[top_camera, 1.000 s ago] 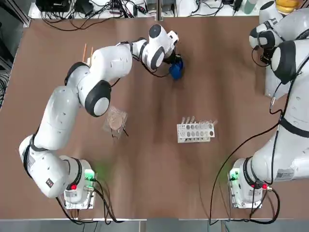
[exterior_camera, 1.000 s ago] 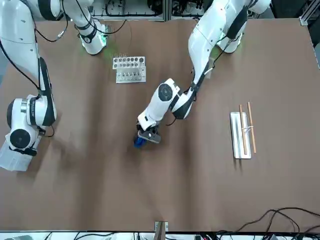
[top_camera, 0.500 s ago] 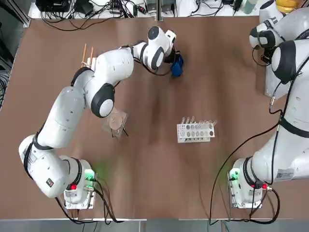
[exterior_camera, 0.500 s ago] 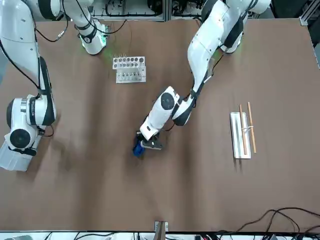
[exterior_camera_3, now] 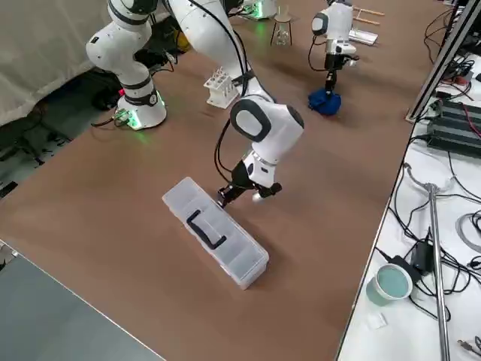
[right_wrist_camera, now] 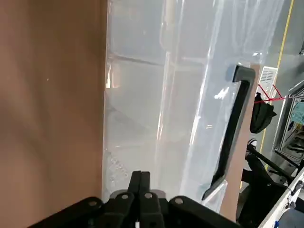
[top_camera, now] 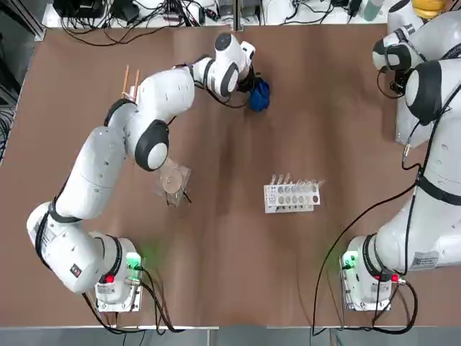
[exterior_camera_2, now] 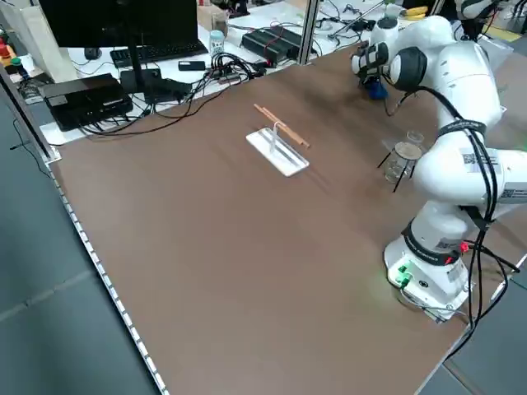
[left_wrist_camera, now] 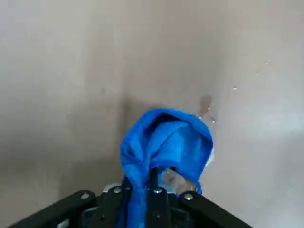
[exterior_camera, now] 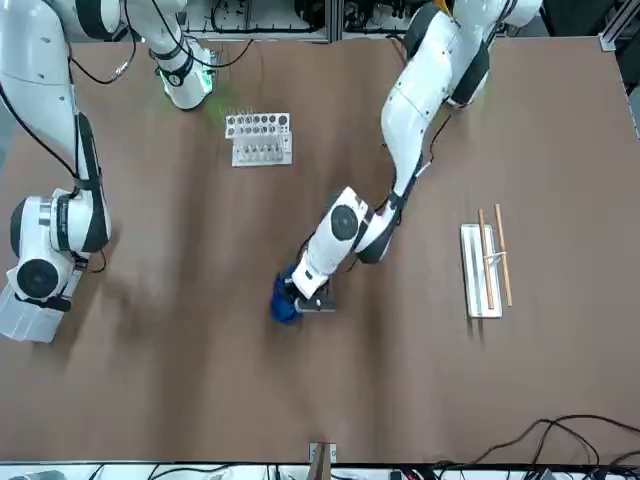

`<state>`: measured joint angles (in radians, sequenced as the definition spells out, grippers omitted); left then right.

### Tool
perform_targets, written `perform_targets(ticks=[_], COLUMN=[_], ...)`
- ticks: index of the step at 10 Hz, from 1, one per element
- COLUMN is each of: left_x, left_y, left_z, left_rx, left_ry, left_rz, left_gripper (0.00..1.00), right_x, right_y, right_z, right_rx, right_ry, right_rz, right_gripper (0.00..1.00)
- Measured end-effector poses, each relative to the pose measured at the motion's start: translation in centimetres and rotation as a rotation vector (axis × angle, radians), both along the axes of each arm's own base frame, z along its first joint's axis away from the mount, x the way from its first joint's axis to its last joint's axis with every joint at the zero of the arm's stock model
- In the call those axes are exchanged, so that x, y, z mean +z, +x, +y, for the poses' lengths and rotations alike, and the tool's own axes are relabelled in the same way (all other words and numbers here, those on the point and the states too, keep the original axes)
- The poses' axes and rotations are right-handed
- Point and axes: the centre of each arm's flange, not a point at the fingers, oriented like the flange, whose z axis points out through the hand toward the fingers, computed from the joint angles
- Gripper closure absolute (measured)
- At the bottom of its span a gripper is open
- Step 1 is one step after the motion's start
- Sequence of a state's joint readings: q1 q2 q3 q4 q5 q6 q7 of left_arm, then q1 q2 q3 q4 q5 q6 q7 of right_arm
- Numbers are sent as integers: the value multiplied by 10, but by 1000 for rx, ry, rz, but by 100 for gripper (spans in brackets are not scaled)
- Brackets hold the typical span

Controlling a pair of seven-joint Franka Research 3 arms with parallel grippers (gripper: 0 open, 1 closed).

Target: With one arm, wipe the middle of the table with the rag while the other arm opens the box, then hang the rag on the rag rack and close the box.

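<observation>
The bright blue rag (top_camera: 259,94) hangs bunched from my left gripper (top_camera: 249,88), which is shut on it and presses it onto the brown table (top_camera: 230,245) at the far middle. In the left wrist view the rag (left_wrist_camera: 166,140) folds over the closed fingertips. My right gripper (exterior_camera_3: 239,192) is shut, its tips at the long edge of the clear box (exterior_camera_3: 218,233) with the black handle (right_wrist_camera: 232,128). The box's lid lies flat. The rag rack (top_camera: 131,81) stands at the far left with nothing on its rods.
A white rack with round holes (top_camera: 291,194) stands right of centre. A tan round-topped stand with clear glassware stands beside my left arm. Cables and equipment line the far edge (top_camera: 144,14). The box sits at the table's right edge (exterior_camera: 15,318).
My left gripper has slid the rag towards the far edge of the table and slightly left. The right arm and the box have not moved.
</observation>
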<state>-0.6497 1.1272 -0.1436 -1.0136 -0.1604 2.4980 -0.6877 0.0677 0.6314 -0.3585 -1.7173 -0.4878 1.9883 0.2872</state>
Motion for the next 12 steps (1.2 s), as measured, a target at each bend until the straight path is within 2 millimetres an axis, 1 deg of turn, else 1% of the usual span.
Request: perform_targets(ticks=[2, 3, 4, 5, 6, 8, 9, 10, 11, 12], left_x=[19, 28, 33, 33, 33, 27, 25, 24, 25, 26], left_y=[16, 24, 28, 28, 25, 10, 0, -12, -23, -26], left_z=[22, 33, 38, 37, 30, 6, -5, -19, -32, -36], left_rx=[10, 18, 26, 28, 28, 14, -20, -61, -82, -87], left_ry=[40, 49, 49, 40, 21, -18, -20, -25, -39, -43], left_rz=[58, 74, 75, 62, 33, -24, -39, -61, -85, -93], left_gripper=[86, 86, 86, 86, 86, 86, 86, 86, 86, 86], right_x=[2, 7, 33, 61, 75, 77, 79, 86, 98, 109], right_y=[1, 5, 12, 15, 14, 13, 12, 9, 4, -5], right_z=[0, 1, -5, -14, -19, -21, -26, -36, -54, -78], right_rx=[-2, -1, 1, -3, -4, 1, 11, 11, 4, -4], right_ry=[0, -6, -42, -53, -53, -51, -46, -41, -35, -27], right_rz=[-2, -7, -10, -26, -37, -30, -19, -13, -12, -9], right_gripper=[99, 99, 99, 99, 99, 99, 99, 99, 99, 99])
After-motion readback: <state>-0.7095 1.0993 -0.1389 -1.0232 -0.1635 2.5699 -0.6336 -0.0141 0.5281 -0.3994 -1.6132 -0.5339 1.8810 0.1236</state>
